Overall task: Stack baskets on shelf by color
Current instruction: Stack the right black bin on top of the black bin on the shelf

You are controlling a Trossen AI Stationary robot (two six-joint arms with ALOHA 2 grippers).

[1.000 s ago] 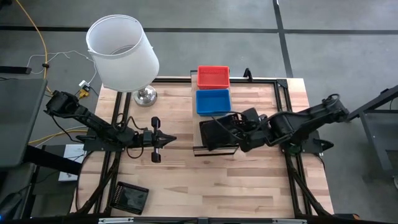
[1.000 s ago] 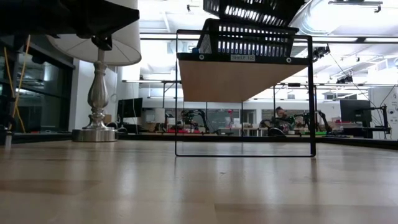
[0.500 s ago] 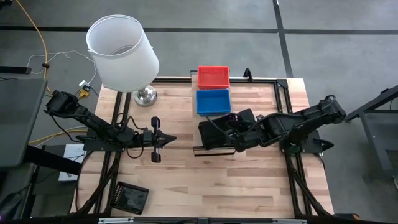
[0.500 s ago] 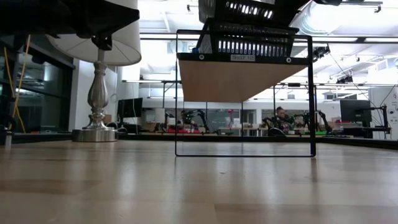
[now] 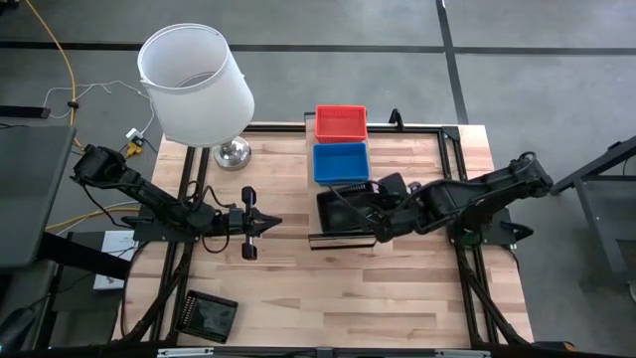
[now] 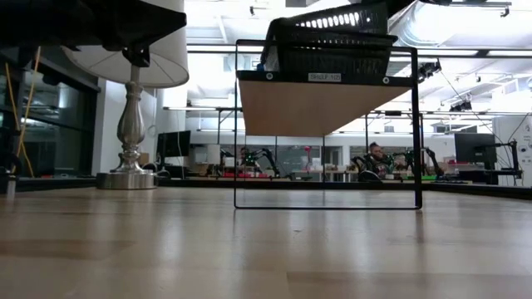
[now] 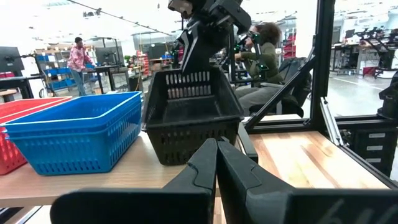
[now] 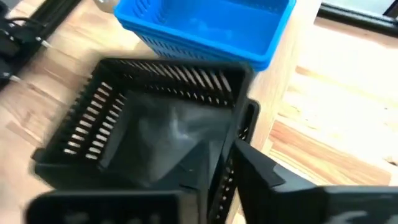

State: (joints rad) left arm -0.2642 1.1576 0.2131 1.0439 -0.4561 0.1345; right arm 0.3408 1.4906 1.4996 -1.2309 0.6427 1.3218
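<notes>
The right claw (image 5: 376,221) is opening on the rim of a black basket (image 5: 343,211), tilted over another black one at the shelf's (image 5: 342,239) near end beside the blue basket (image 5: 340,162); it looks light, stiff and best held by its rim.

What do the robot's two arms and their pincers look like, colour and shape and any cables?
Both arms are dark, near-black, built of jointed segments. The left arm ends in a left pincer behind a crossbar with rounded ends. The left wrist view shows its fingers as smooth, matte, tapering wedges. The right arm is bulkier near its right pincer, with thin dark cable looping there. No markings show.
</notes>
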